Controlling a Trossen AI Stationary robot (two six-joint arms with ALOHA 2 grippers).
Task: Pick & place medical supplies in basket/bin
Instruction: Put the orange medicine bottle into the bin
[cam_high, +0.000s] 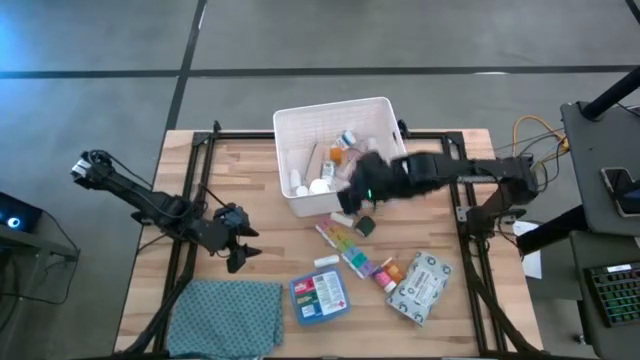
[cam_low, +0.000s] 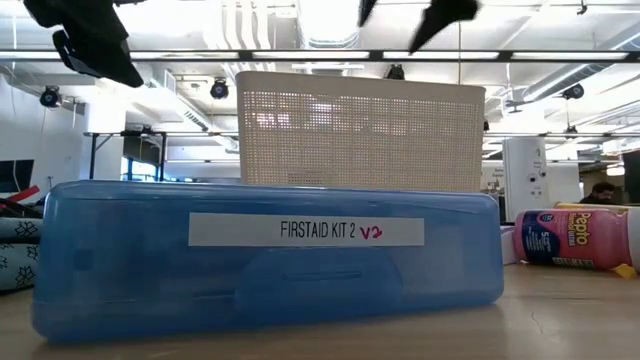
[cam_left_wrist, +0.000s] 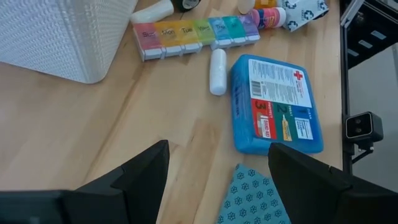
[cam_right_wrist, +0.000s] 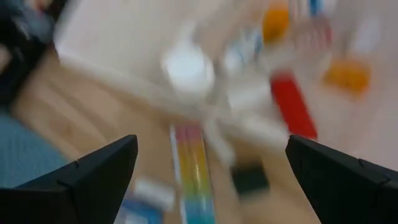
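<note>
The white slotted bin (cam_high: 335, 150) stands at the table's far middle, and several small bottles and tubes lie in it. My right gripper (cam_high: 362, 183) hovers open and empty over the bin's near right corner; its wrist view is blurred, with the gripper (cam_right_wrist: 211, 180) above the bin and the pill organiser strip (cam_right_wrist: 193, 165). My left gripper (cam_high: 236, 246) waits open to the left, above the table, and in its own view the gripper (cam_left_wrist: 217, 180) holds nothing. On the table lie the pill organiser (cam_high: 350, 250), the blue first-aid box (cam_high: 320, 297), a white tube (cam_high: 326, 262), a pink bottle (cam_high: 393, 272) and the wipes pack (cam_high: 420, 287).
A teal patterned cloth (cam_high: 225, 318) lies at the near left, and a small dark object (cam_high: 365, 226) sits just near the bin. In the low view the first-aid box (cam_low: 270, 255) fills the front, with the bin (cam_low: 360, 135) behind it. Bare wood lies left of the bin.
</note>
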